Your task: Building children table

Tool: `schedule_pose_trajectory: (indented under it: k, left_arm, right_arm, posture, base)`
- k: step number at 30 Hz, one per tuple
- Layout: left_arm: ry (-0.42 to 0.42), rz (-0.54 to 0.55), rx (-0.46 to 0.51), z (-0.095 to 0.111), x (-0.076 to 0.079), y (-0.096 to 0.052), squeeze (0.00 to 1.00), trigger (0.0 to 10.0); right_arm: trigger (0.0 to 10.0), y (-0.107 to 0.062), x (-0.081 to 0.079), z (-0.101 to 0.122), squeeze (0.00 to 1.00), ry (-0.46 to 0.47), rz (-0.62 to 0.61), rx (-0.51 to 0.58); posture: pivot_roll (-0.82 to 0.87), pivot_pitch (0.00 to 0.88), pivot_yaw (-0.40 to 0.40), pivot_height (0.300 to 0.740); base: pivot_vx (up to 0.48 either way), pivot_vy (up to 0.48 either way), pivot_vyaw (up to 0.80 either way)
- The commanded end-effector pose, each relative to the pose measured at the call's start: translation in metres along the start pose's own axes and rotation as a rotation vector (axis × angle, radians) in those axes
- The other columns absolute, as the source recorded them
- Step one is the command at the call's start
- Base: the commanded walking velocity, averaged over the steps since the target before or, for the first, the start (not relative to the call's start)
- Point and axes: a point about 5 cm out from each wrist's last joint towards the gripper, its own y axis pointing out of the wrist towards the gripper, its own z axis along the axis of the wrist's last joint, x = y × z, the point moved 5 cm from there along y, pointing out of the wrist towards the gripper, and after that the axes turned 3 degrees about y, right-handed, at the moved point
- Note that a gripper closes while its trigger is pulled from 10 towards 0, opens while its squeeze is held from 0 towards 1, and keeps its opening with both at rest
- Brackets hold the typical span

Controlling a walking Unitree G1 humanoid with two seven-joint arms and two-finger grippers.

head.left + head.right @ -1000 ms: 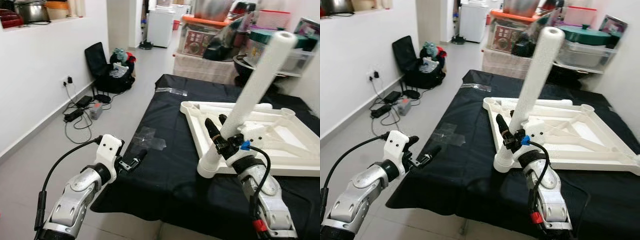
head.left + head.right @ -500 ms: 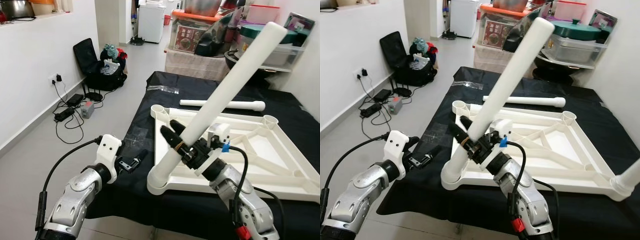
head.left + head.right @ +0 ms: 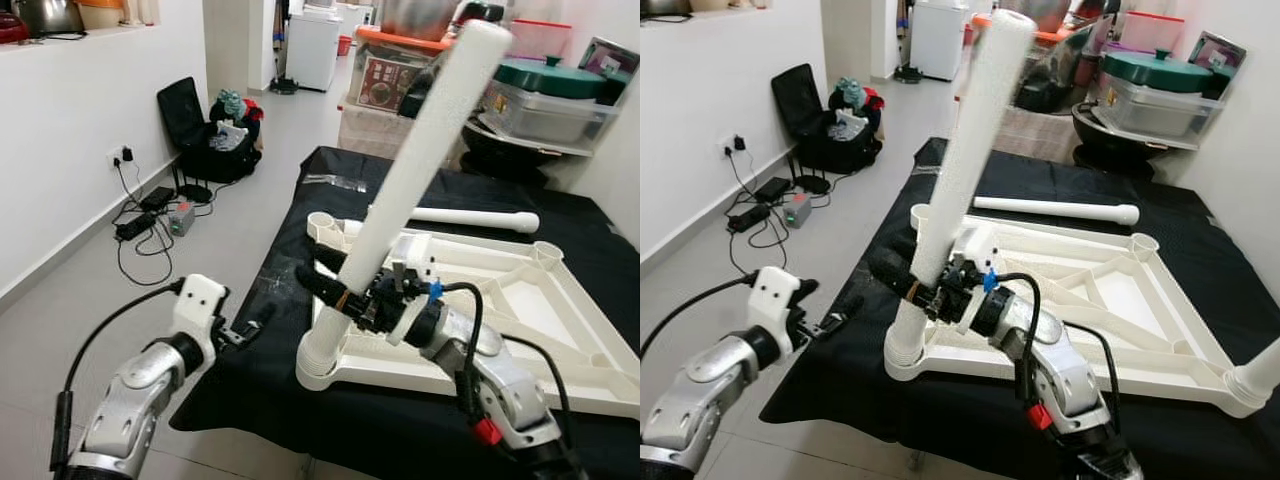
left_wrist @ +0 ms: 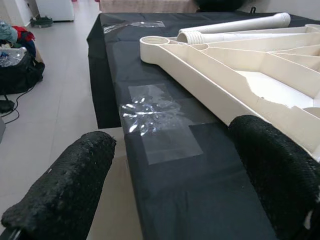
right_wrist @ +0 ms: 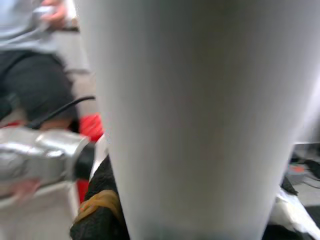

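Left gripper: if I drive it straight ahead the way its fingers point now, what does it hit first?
Judging by its wrist view, the open left gripper would probably pass above the black cloth at the table's near edge and meet the white tabletop frame first. Depth is unclear.

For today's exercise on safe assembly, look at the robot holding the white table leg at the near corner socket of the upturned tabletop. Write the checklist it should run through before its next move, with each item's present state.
1. Right gripper has the leg clamped near its lower end: ok.
2. Leg's base sits at the near corner socket of the tabletop: ok.
3. Leg upright in that socket: not ok, it leans.
4. Leg fully seated: cannot tell.
5. Left gripper free, jaws open, off the black table: ok.
6. Spare leg lies beyond the tabletop, out of the way: ok.
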Motion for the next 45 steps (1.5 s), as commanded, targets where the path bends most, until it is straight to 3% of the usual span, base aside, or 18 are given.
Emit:
schedule_pose_trajectory:
  k: [1,10,20,28,32,35,36,40,45]
  left_arm:
    - [-0.022,-0.011,-0.026,-0.007,0.003,-0.003,0.00,10.0]
    - [-0.058,0.003,-0.037,-0.012,0.005,-0.009,0.00,10.0]
    - [-0.076,0.026,-0.042,-0.015,0.002,-0.012,0.00,10.0]
    - [-0.076,0.031,-0.050,-0.017,0.001,-0.014,0.00,10.0]
    - [-0.076,0.017,-0.050,-0.017,0.003,-0.011,0.00,10.0]
    - [-0.080,0.009,-0.046,-0.016,0.005,-0.009,0.00,10.0]
    - [-0.080,0.009,-0.046,-0.016,0.005,-0.009,0.00,10.0]
    - [-0.083,-0.001,-0.051,-0.018,0.008,-0.009,0.00,10.0]
    - [-0.083,-0.008,-0.053,-0.019,0.009,-0.008,0.00,10.0]
  right_arm:
    - [10.0,0.006,-0.016,-0.021,0.00,0.111,0.136,-0.079]
    - [10.0,0.019,-0.018,-0.019,0.00,0.176,0.284,-0.078]
    - [10.0,0.034,-0.010,-0.022,0.00,0.201,0.309,-0.064]
    - [10.0,0.032,0.001,-0.020,0.00,0.170,0.255,-0.043]
    - [10.0,0.020,0.024,0.001,0.00,0.130,0.188,-0.002]
    - [10.0,0.015,0.032,0.017,0.00,0.120,0.162,0.044]
    - [10.0,0.015,0.032,0.017,0.00,0.120,0.162,0.044]
    - [10.0,0.009,0.036,0.053,0.00,0.176,0.163,0.191]
    - [10.0,0.005,0.037,0.056,0.00,0.160,0.156,0.198]
  posture:
    - [0.13,0.000,-0.181,0.740]
    - [0.17,0.000,-0.209,0.740]
    - [0.20,0.000,-0.229,0.740]
    - [0.19,0.000,-0.221,0.740]
    - [0.17,0.000,-0.208,0.740]
    - [0.17,0.000,-0.202,0.740]
    - [0.17,0.000,-0.202,0.740]
    - [0.16,0.000,-0.190,0.740]
    - [0.16,0.000,-0.186,0.740]
  base:
    - [0.000,0.000,0.00]
    - [0.000,0.000,0.00]
    - [0.000,0.000,0.00]
    - [0.000,0.000,0.00]
    - [0.000,0.000,0.00]
    - [0.000,0.000,0.00]
    - [0.000,0.000,0.00]
    - [0.000,0.000,0.00]
    - [0.000,0.000,0.00]
